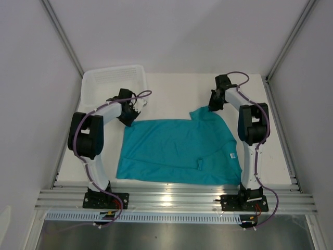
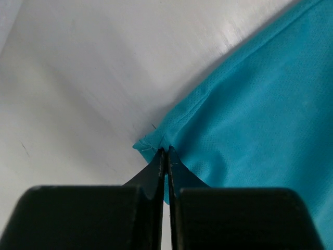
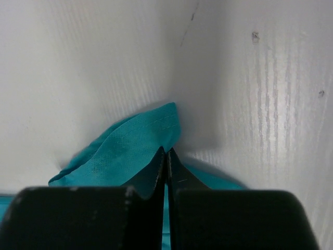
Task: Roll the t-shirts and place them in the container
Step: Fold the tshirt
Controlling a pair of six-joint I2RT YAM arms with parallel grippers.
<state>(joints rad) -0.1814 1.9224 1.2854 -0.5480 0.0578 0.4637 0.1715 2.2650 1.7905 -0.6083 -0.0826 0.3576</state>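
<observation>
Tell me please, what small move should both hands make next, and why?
The left hand and right hand are each shut on the far edge of the t-shirt, which lies flat on the table, not yet rolled. So probably lift both slightly and draw them toward the near edge together.

I read the t-shirt (image 1: 177, 151) as soft, matt teal cloth with a fine pinhole knit and stitched hems. The bench (image 1: 171, 91) is smooth white with a faint sheen and a few scuffs. The tray (image 1: 112, 78), upper left, is ribbed white plastic. The left end effector (image 2: 166, 152) and the right end effector (image 3: 166, 152) look matt black.
</observation>
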